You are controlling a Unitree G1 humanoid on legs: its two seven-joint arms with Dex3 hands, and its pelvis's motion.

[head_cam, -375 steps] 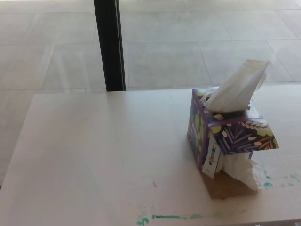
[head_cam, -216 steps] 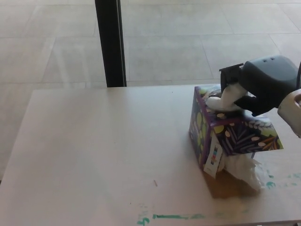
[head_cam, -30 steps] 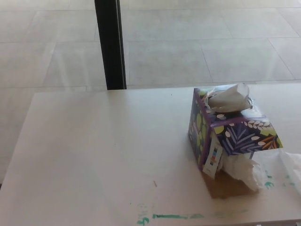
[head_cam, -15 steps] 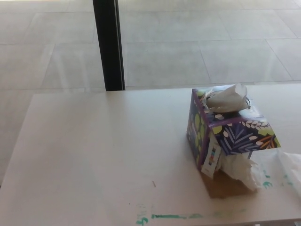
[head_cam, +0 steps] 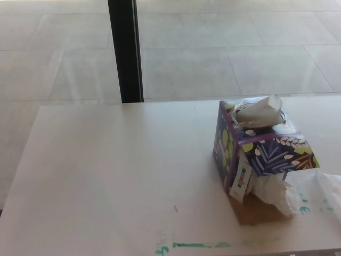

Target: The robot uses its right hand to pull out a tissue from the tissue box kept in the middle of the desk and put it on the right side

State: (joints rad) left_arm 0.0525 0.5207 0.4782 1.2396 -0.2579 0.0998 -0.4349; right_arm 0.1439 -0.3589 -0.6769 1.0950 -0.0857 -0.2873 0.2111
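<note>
Hands are out of view; tissue box (head_cam: 261,152) bears leaf print and an unreadable tag (head_cam: 241,180); tissue (head_cam: 331,188) lies right.

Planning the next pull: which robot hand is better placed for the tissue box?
Likely right: neither hand is in view, but the tissue box sits at the desk's right, tissue poking up.
</note>
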